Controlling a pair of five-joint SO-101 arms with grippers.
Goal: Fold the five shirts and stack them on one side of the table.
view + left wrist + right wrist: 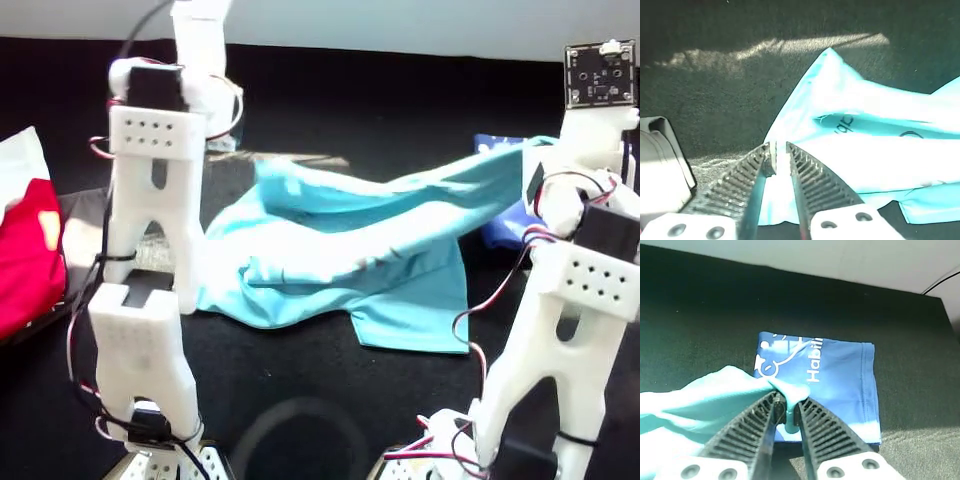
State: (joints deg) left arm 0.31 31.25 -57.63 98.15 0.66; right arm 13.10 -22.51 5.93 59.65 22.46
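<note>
A turquoise shirt (340,240) lies crumpled across the middle of the black table (300,390). My right gripper (788,407) is shut on a fold of this turquoise shirt (705,395) and holds it up in the air, so the cloth stretches toward the right gripper (535,165). Below it lies a folded blue shirt (840,375) with white print. My left gripper (779,152) sits at the near-left edge of the turquoise shirt (865,150), its fingers closed to a narrow gap with no cloth pinched at the tips.
The folded blue shirt (500,225) rests at the table's right side behind the right arm. A red shirt (25,250) and a white cloth (18,160) lie at the left edge. Bare black table spreads in front of the turquoise shirt.
</note>
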